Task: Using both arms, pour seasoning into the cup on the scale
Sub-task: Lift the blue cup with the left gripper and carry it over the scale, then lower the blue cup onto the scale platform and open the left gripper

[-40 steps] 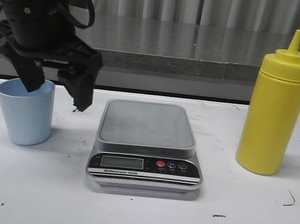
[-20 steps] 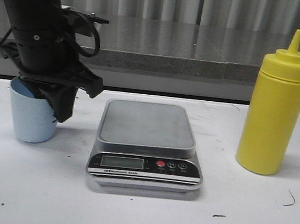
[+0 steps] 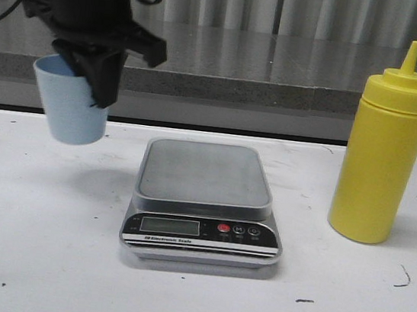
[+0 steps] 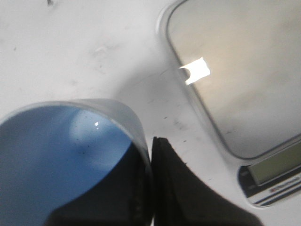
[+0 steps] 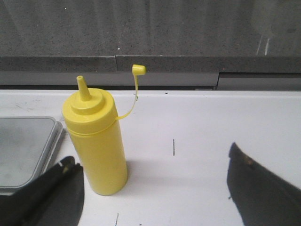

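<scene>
Lifted since a second ago — cup [image 3: 72, 107] now clear of the tabletop [image 3: 41, 257], left of the scale [image 3: 204, 198], rim pinched in left jaws. Right jaws spread wide — bottle [image 3: 380, 152] stands untouched.

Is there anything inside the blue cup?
It looks empty. The left wrist view looks down into the cup, held by the left claw, and shows only its bare blue bottom.
</scene>
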Available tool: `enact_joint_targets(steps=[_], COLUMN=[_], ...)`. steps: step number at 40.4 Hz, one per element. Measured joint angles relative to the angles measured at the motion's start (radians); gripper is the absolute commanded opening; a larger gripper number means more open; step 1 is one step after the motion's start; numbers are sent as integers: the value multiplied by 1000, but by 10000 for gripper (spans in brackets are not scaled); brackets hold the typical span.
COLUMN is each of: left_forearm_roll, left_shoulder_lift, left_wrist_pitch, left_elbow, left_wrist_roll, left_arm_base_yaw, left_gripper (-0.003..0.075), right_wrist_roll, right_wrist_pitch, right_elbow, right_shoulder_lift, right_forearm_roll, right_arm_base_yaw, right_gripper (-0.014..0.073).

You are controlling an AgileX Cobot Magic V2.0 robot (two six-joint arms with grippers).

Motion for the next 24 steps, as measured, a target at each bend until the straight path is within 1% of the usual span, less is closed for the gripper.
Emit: enact_joint_targets(steps=[6,13,24], left_forearm_roll=[-87,-102,-104], left_shoulder_lift=[55,159,255], left_wrist_pitch=[70,145,152], left_elbow=[-135,-268,-346], left_wrist_roll=[50,57,57], left_arm_base_yaw=[-52,-116,-190], left_gripper=[-20,-20,-19], right_wrist_roll=[0,0,0], right_wrist_pitch=[8,10,14], right_elbow=[0,0,0], right_shoulder_lift=[0,0,0], right_forearm_roll=[0,0,0], right_arm_base_yaw=[0,0,0], right_gripper=[633,633,633])
